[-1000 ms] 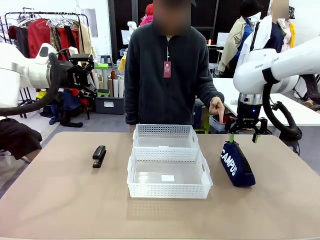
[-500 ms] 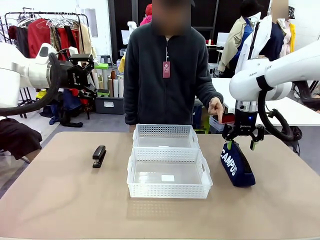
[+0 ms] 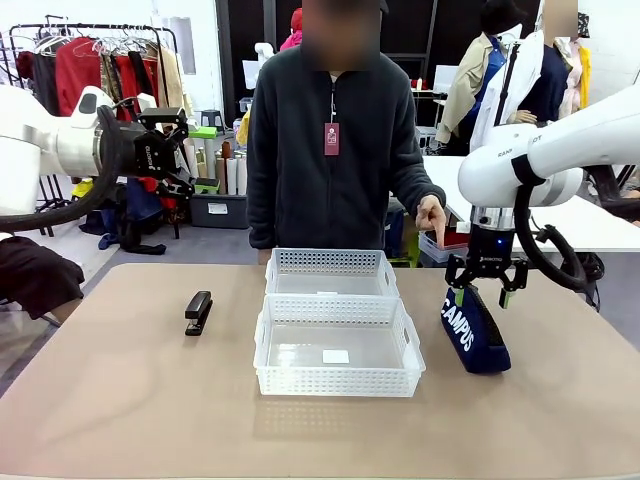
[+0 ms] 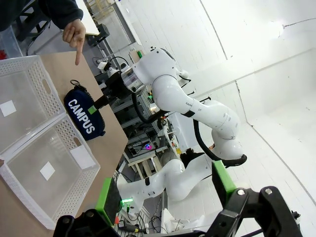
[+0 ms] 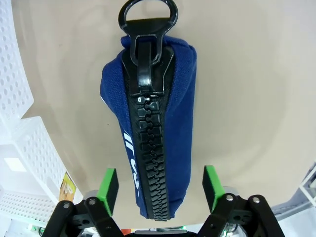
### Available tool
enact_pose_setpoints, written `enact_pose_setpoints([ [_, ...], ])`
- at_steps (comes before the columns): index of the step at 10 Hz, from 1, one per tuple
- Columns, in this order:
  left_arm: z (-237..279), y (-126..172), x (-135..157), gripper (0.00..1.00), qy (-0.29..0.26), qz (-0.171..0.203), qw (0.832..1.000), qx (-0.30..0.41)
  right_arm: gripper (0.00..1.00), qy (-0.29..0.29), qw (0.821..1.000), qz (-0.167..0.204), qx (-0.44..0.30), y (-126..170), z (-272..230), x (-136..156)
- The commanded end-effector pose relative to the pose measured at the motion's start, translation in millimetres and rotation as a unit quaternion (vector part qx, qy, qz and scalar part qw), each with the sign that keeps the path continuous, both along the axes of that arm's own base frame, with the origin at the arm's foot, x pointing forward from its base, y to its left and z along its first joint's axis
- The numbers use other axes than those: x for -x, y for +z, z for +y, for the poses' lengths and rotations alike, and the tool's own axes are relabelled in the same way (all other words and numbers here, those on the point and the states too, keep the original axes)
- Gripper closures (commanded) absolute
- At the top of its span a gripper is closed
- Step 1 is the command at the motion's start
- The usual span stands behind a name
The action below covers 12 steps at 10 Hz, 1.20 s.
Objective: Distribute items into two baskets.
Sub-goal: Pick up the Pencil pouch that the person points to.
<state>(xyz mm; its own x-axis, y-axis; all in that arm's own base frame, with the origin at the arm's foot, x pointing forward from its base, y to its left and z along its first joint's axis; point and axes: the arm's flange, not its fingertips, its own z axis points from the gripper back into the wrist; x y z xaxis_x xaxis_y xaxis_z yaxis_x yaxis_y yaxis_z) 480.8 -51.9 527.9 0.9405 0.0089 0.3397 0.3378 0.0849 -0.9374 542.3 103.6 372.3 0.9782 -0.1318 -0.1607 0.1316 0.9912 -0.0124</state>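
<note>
Right gripper (image 3: 484, 292) sits lower than a second ago, jaws open, green pads (image 5: 109, 190) straddling the navy pouch (image 3: 474, 332) without touching it. Pouch lies on table (image 3: 120, 400) at 3 o'clock of near basket (image 3: 340, 383). Stapler (image 3: 198, 312) at 9 o'clock, far basket (image 3: 330, 262) at 12. Left gripper (image 3: 185, 155) held high off the table, jaws wide open.

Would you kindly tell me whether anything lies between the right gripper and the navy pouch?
Nothing visible does. The right gripper hangs directly over the pouch, open jaws on either side of its zipper, with clear gaps to the fabric.
</note>
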Motion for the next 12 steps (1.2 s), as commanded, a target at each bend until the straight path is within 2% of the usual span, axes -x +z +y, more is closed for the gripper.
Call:
enact_pose_setpoints([
  [1, 0.9, 2.1, 0.2, 0.00, 0.001, -0.002, 1.000, 0.001, 0.63, 0.001, 1.000, 0.008, -0.014, -0.2, 2.3, 3.2],
  [3, 0.9, 2.1, 0.2, 0.00, 0.001, -0.002, 1.000, 0.001, 1.00, 0.001, 1.000, 0.008, -0.016, 1.7, 1.6, 3.9],
  [9, 0.9, 2.1, 0.2, 0.00, 0.001, -0.002, 1.000, 0.001, 1.00, -0.004, 1.000, 0.020, -0.007, 26.6, 0.1, 8.0],
  [10, 0.9, 2.1, 0.2, 0.00, 0.001, -0.002, 1.000, 0.001, 1.00, -0.003, 1.000, 0.029, -0.005, 41.4, -1.6, 11.2],
  [12, 0.9, 2.1, 0.2, 0.00, 0.001, -0.002, 1.000, 0.001, 1.00, 0.002, 1.000, 0.011, -0.019, 72.1, 2.4, 15.5],
])
